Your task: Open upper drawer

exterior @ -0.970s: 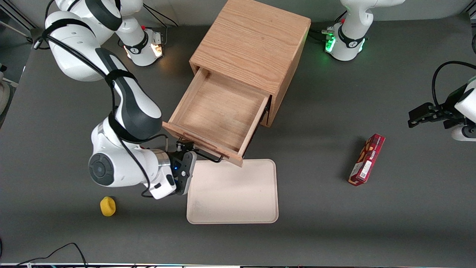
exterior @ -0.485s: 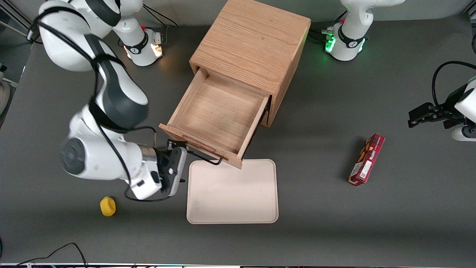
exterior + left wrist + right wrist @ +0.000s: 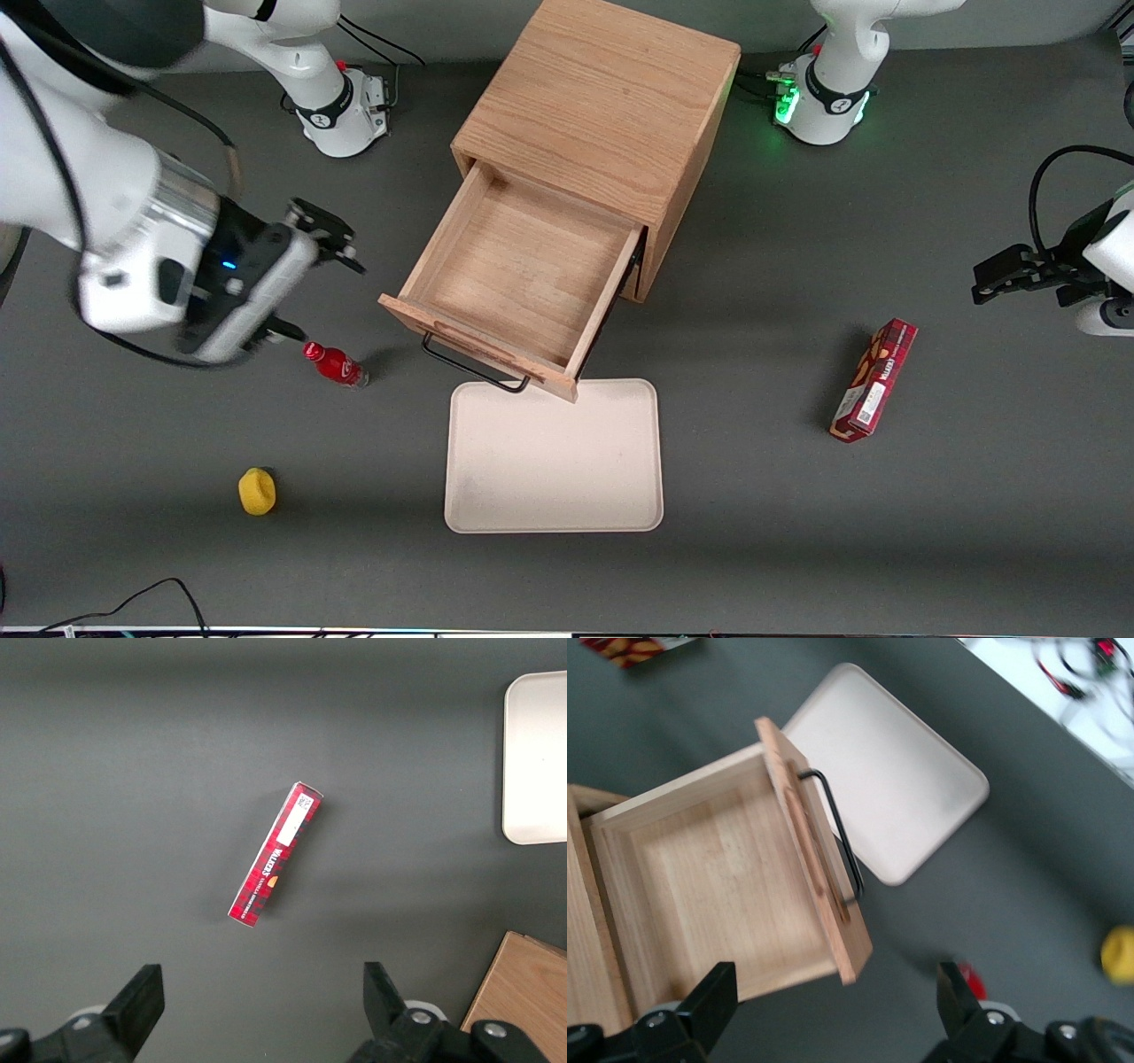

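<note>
**Room around the open drawer**

The claw (image 3: 323, 239) hangs spread open above the desk (image 3: 753, 496), well apart from the upper drawer (image 3: 518, 279) toward the working arm's end. The drawer sticks out with its black handle (image 3: 474, 368) overhanging the tray's (image 3: 554, 456) edge. A red bottle (image 3: 337, 364) lies between claw and drawer front; a yellow item (image 3: 257, 491) sits nearer the camera. The red box (image 3: 873, 379) is off toward the parked arm's end.

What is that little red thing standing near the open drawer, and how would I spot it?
Start at the wooden cabinet and its pulled-out upper drawer. Beside the drawer's front, toward the working arm's end of the table, a small red bottle with a red cap sits on the grey table, just below the raised gripper, whose fingers are open. It is far smaller than the flat red box toward the parked arm's end.
</note>
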You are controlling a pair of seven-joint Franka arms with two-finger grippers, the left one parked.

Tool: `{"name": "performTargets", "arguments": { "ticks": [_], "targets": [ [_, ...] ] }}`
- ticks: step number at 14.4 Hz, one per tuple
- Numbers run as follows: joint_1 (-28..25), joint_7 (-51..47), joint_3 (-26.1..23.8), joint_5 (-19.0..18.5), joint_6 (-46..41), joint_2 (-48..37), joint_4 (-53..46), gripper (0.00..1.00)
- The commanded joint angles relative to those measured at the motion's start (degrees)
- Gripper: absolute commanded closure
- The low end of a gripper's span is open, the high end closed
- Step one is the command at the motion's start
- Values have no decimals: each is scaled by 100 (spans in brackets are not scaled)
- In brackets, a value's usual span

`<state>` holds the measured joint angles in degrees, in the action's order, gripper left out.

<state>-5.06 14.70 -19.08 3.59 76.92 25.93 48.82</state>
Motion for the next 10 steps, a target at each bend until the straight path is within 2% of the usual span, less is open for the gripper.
{"name": "performTargets", "arguments": {
  "ticks": [1,2,4,7,8,10],
  "targets": [
    [75,-625,622,-34,-875,-640,653,0],
    [23,-983,912,-190,-1124,-868,1012,0],
    [66,-1705,1046,-297,-1013,-1526,2100,0],
    [75,-2049,1301,-245,257,-2878,4224,0],
    [75,-2050,1519,-219,662,-3370,4989,0],
    [66,-2058,1671,-244,1393,-4128,5986,0]
  ]
}}
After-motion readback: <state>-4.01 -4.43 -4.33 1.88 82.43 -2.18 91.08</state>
